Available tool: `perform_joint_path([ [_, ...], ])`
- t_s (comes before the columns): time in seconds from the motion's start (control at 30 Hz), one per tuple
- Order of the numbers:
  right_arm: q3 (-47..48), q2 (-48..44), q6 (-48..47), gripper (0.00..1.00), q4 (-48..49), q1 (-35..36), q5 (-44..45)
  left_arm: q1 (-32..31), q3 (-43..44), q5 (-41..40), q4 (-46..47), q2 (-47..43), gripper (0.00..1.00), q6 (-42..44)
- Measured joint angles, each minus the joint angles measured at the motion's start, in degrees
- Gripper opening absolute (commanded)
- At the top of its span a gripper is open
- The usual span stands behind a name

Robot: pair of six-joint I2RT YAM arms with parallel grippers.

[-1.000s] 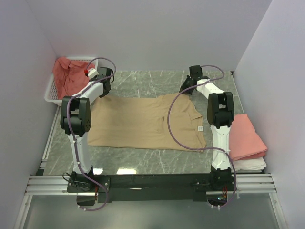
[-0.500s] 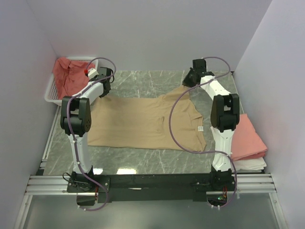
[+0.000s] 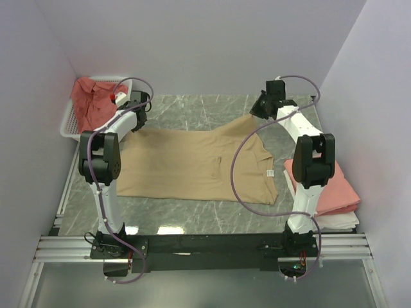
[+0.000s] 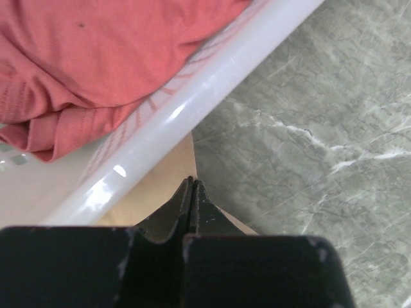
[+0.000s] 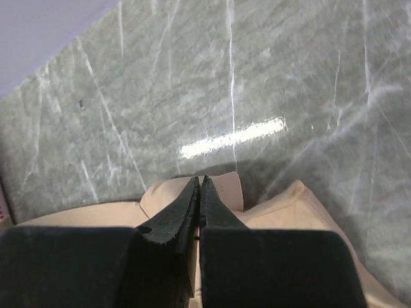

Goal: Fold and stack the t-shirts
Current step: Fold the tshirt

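The left gripper (image 4: 191, 186) has its jaws pressed together with no gap. The tips sit on the far left corner of the tan t-shirt (image 3: 192, 163), just beside the rim of the white basket (image 4: 192, 109). It appears to pinch the cloth edge, though the wrist view does not clearly show cloth between the tips. The right gripper (image 5: 199, 183) is likewise clamped tight, nipping a small fold of the same shirt at its far right side. From above, that corner is drawn up into a peak toward the right gripper.

The tan t-shirt lies spread across the middle of the marble table (image 3: 192, 109), mostly flat, with mild creases. Crumpled coral shirts (image 3: 87, 99) fill the basket at the far left. A folded coral t-shirt (image 3: 327, 183) rests at the right edge.
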Motion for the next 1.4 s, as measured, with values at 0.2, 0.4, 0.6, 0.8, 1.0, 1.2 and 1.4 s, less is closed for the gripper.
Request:
perform_joint_path([
  [0.2, -10.54, -9.14, 0.26, 0.0, 2.75, -0.15, -0.04, 0.46, -1.46, 0.04, -0.07, -2.64, 0.01, -0.96],
  [0.4, -22.18, -19.63, 1.22, 0.0, 5.2, -0.22, -0.09, 0.61, -4.7, 0.07, -0.04, -5.68, 0.01, -2.49],
  [0.6, -32.17, -29.18, 2.58, 0.0, 6.58, -0.26, -0.63, 0.72, -9.16, 0.33, 0.17, -9.57, 0.01, -4.79],
  [0.8, -40.54, -38.95, 3.67, 0.0, 7.04, -0.26, -0.66, 0.72, -14.43, 0.52, 1.42, -13.77, 0.01, -7.65],
  [1.0, -46.8, -46.31, 3.69, 0.0, 6.84, -0.26, 0.0, 0.72, -20.06, 0.46, 2.95, -18.25, 0.01, -9.99],
  [1.2, -51.32, -49.51, 3.98, 0.0, 6.73, -0.26, 0.2, 0.72, -25.77, 0.35, 5.33, -22.84, 0.01, -11.08],
  [1.4, -55.04, -50.45, 4.09, 0.0, 6.93, -0.26, 0.04, 0.72, -30.16, 0.0, 7.23, -26.23, 0.01, -12.15],
])
